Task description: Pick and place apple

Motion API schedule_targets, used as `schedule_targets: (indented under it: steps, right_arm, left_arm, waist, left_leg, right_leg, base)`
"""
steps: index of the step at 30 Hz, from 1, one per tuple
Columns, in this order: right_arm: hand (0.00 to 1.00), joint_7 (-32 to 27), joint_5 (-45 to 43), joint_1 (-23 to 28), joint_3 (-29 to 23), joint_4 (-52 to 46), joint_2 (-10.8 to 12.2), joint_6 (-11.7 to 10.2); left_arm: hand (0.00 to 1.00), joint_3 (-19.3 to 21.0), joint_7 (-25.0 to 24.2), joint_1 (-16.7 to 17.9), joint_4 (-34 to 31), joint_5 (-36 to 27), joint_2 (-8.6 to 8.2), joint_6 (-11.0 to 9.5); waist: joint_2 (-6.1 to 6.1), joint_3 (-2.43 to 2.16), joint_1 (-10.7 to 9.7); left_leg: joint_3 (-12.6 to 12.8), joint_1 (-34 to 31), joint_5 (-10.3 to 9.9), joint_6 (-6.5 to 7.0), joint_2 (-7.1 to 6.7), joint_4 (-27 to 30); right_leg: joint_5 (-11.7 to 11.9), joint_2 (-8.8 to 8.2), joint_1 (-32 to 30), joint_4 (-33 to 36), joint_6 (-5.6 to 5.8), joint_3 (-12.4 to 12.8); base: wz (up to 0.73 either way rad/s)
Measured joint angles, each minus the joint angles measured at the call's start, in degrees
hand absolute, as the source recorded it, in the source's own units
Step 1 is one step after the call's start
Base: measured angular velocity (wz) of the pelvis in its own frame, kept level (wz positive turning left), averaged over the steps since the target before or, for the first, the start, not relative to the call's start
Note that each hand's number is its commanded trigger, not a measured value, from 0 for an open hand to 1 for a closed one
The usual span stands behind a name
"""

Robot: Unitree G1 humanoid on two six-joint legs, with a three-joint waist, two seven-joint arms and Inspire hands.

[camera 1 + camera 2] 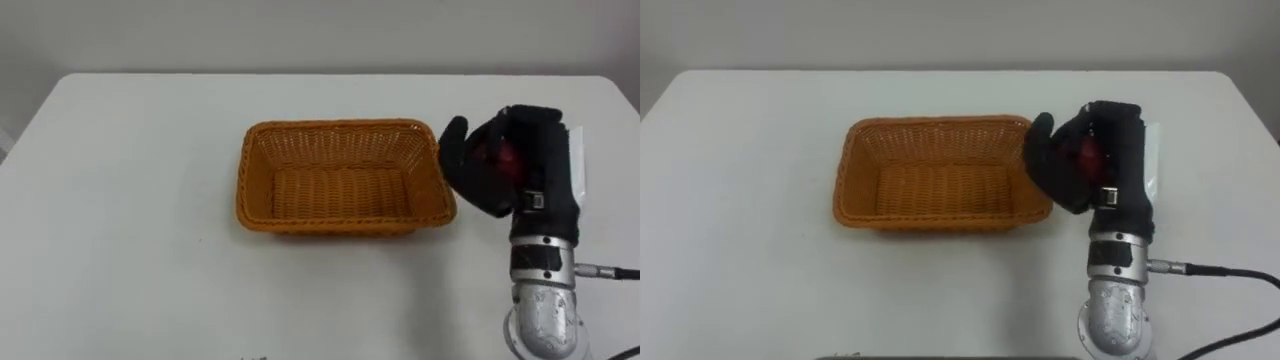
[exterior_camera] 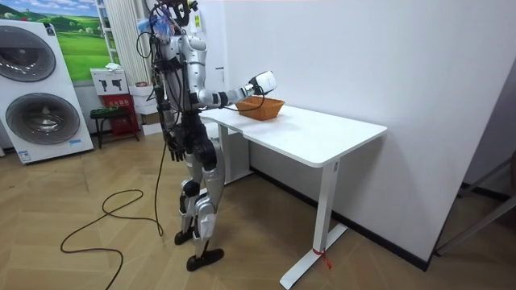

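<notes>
The apple [image 1: 503,153] is red and mostly hidden, only a small patch showing between the curled fingers [image 1: 468,172] of my right hand [image 1: 545,150], which wrap round it just beside the right end of the orange wicker basket [image 1: 340,222] on the white counter [image 1: 130,200].

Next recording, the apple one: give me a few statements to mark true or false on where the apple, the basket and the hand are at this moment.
1. The basket holds nothing. True.
2. The apple lies on the table. False: the right hand holds it, fingers curled round it.
3. The right hand is at the basket's right rim. True.
4. The basket is tipped on its side. False: it stands upright, opening upward.
5. The apple is green. False: the part showing between the fingers is red.
</notes>
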Motion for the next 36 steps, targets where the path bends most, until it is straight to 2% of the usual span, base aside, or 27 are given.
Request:
schedule_targets:
  steps: [6, 14, 20, 34, 36]
  right_arm:
    - [0.00, 4.20, -1.86, -0.32, 2.09, 0.01, -0.04, 0.12]
    - [0.00, 9.53, -3.24, -0.32, 3.43, 0.01, -0.07, 1.16]
    - [0.00, 10.84, -3.19, -0.49, 5.09, 0.01, -0.05, 1.39]
    - [0.00, 11.78, -2.95, -1.55, 5.03, -0.01, -0.04, 2.53]
    - [0.00, 11.74, -2.88, -1.69, 4.80, -0.01, -0.04, 2.55]
  left_arm:
    - [0.00, -0.06, -0.17, -0.05, -0.48, 0.01, 0.00, 0.01]
    - [0.00, -1.37, -0.04, -0.12, -1.46, -0.04, 0.03, 0.00]
    - [0.00, -3.81, 0.00, 0.03, -1.31, -0.13, 0.11, 0.15]
    - [0.00, -4.84, -0.28, 0.04, -1.31, -0.58, 0.16, 0.87]
    - [0.00, -4.77, -0.61, 0.06, -1.32, -0.66, 0.22, 0.87]
  waist:
    - [-0.20, 0.20, 0.27]
    - [-0.48, 0.22, 0.45]
    - [-1.06, 0.48, 0.47]
    - [-1.28, 0.47, 0.90]
    - [-1.32, 0.44, 0.44]
  left_leg:
    - [-0.25, -0.35, 0.00, 0.00, 0.00, 0.17]
    - [-0.29, -1.10, 0.00, 0.00, -0.01, 0.44]
    - [-0.41, -1.10, 0.00, 0.00, 0.00, 0.42]
    - [-1.30, -1.24, 0.00, 0.00, -0.03, 0.72]
    - [-1.62, -1.41, 0.00, 0.00, -0.07, 0.75]
  right_leg:
    - [0.00, -0.02, -0.04, -0.06, 0.00, -0.47]
    - [0.05, -0.04, -0.65, -0.05, -0.04, -0.50]
    - [0.05, -0.02, -0.64, -0.08, -0.04, -0.65]
    - [0.05, -0.05, -0.21, -0.09, -0.04, -1.71]
    - [0.05, -0.06, -0.23, -0.09, -0.04, -1.88]
  base:
    - [0.02]
    - [0.00]
    - [0.00]
    - [0.03]
    - [0.07]
